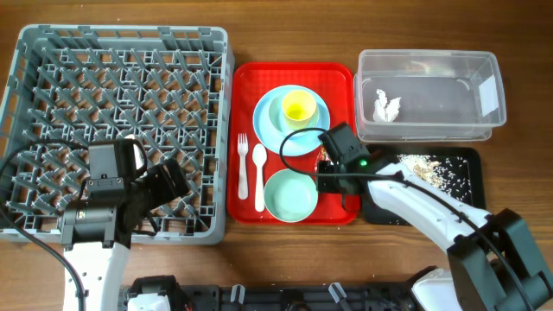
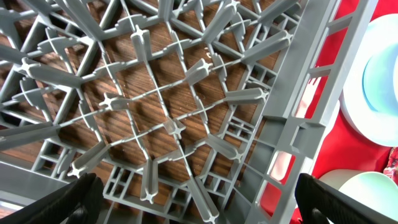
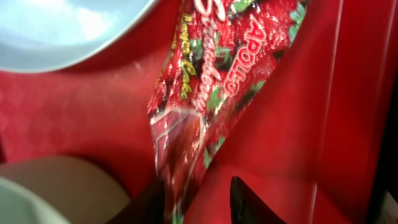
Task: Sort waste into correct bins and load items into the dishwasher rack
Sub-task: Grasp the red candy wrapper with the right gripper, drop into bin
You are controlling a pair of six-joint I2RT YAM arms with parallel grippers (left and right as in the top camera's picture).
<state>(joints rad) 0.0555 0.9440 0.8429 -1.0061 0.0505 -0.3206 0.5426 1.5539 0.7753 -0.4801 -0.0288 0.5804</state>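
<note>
Wrapper (image 3: 205,93) was the thing in hand: red printed snack packet lying on the red tray (image 1: 341,73), right side, between the plate (image 1: 272,130) and the tray's right rim, just right of the bowl (image 1: 289,197).

Right gripper (image 3: 198,200) sat low over it. Wrist view showed the dark fingertips (image 3: 244,199) straddling the packet's near end, parted, with film between them. Looked like closing in rather than clamped; I couldn't confirm a firm pinch.

Left gripper (image 2: 199,196) hovered over the rack (image 1: 34,52), near-right corner, fingers spread wide, holding nothing.

Step, as I read it: waste sorting, wrapper pickup. The tub (image 1: 432,65) already held one crumpled whitish piece (image 1: 386,105); the black tray (image 1: 471,160) held rice scraps (image 1: 432,168). So the wrapper probably belonged in the tub. Dish loading not started: plate, yellow cup (image 1: 299,106), bowl, fork (image 1: 243,164) and spoon (image 1: 259,173) all on the red tray, rack empty.

Next move would call for: close on the film, lift straight up to clear the tray rim, carry far-right to the tub, release above it. Risk: thin film slipping out, or the fingers catching the rim or bowl edge.

Orientation: in the wrist view the packet's long axis ran from upper right to lower left, narrowing toward the gripper. Overhead view hid nearly all of it under the wrist, so its heading on the desk was hard to pin down.
</note>
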